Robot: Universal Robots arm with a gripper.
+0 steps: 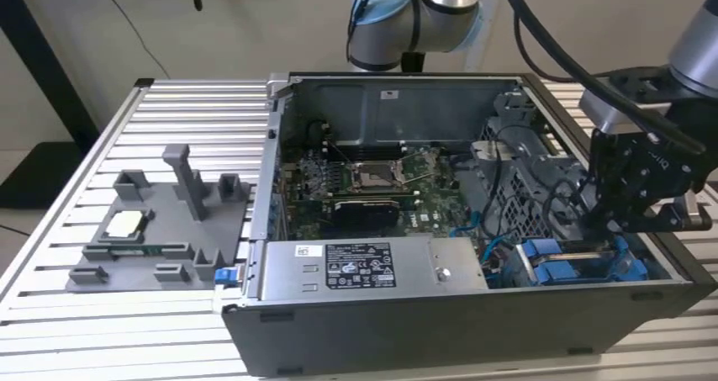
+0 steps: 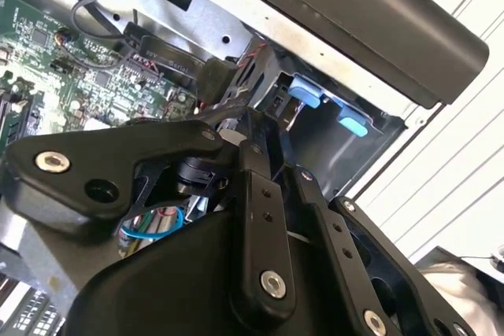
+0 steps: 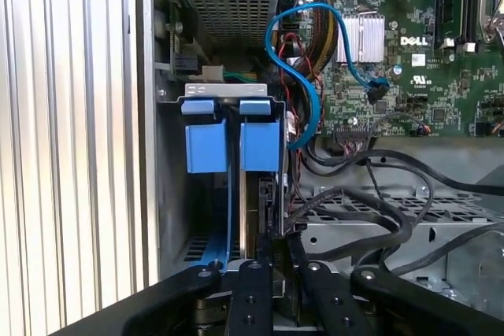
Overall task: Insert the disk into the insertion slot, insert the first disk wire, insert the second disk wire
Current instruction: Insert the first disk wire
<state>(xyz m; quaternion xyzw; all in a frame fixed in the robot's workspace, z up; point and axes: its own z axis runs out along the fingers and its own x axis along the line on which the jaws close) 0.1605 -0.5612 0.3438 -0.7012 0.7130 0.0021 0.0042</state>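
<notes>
The disk [image 3: 250,202] stands on edge in the insertion slot [image 3: 169,194], a grey bay with two blue tabs [image 3: 206,145] at its far end. In the exterior view the disk [image 1: 578,253] shows as a silver strip between blue fittings at the case's front right corner. My gripper [image 3: 273,253] is at the disk's near end, its fingers [image 3: 253,277] close together on a dark plug. A black disk wire [image 3: 346,218] runs to that plug. In the exterior view my gripper [image 1: 628,230] hangs just above the bay. In the second wrist view my gripper [image 2: 248,120] points into the case.
A silver power-supply box [image 1: 359,267] sits beside the bay, with the motherboard [image 1: 371,179] behind it. A blue cable [image 3: 291,76] and black cables [image 3: 378,167] loop close to the slot. A grey fixture tray [image 1: 157,230] stands on the slatted table at the exterior view's left.
</notes>
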